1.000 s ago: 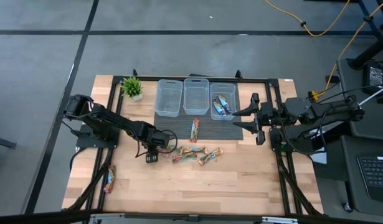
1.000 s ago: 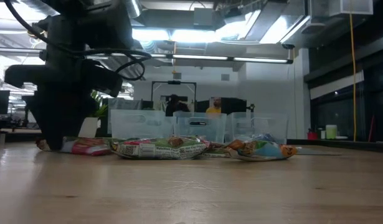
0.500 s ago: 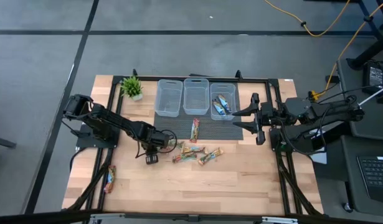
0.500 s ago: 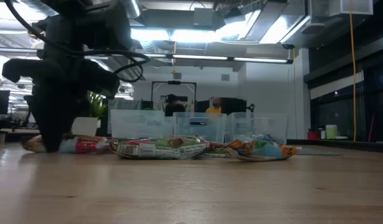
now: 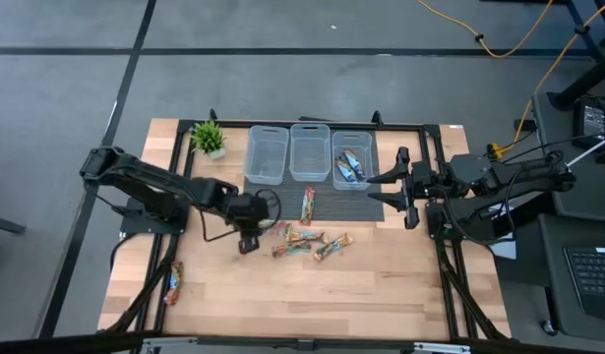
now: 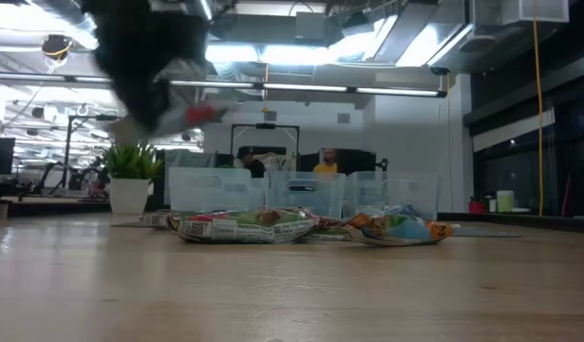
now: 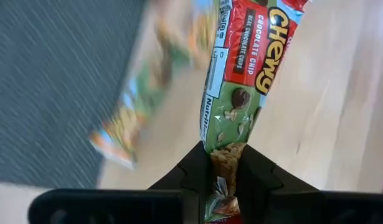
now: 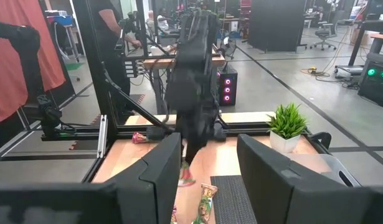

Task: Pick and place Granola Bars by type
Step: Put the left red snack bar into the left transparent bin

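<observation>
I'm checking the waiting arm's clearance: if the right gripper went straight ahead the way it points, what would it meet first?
Probably the left arm, which stands squarely between the open right gripper's fingers. The wooden table between looks free, though depth is unclear.

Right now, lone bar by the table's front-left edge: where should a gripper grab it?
Take the lone granola bar across its narrow width near mid-length, coming straight down. It lies flat, its long axis roughly front to back, clear of other bars. The left gripper is shut on the red chewy bar.
</observation>
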### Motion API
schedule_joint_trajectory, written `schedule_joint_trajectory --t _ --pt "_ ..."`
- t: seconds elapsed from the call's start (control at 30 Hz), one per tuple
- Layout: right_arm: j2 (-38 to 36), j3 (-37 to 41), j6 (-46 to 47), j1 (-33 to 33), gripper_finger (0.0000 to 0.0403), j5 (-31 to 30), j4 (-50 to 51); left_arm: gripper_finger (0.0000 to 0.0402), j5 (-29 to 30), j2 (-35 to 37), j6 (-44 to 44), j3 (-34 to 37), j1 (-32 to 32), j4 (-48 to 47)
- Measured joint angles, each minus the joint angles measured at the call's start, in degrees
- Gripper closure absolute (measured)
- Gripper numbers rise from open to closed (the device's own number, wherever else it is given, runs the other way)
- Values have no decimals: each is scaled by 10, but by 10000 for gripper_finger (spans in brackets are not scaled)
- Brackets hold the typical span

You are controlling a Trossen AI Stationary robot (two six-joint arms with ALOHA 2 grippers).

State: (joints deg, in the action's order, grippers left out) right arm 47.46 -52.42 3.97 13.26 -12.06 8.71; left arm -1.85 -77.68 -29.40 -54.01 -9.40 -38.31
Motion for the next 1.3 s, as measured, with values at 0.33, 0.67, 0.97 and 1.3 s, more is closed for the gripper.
schedule_joint_trajectory --t 0.33,0.67,0.97,1.3 --pt "0 0 -1 0 240 0 -1 355 91 70 77 -167 68 1" --pt "0 0 0 0 240 -1 -1 355 141 81 94 -277 162 -32" --pt "0 0 0 0 240 -1 -1 360 129 58 120 -278 274 -103" --pt "0 0 -1 0 240 0 -1 360 -36 -36 168 -339 441 -178"
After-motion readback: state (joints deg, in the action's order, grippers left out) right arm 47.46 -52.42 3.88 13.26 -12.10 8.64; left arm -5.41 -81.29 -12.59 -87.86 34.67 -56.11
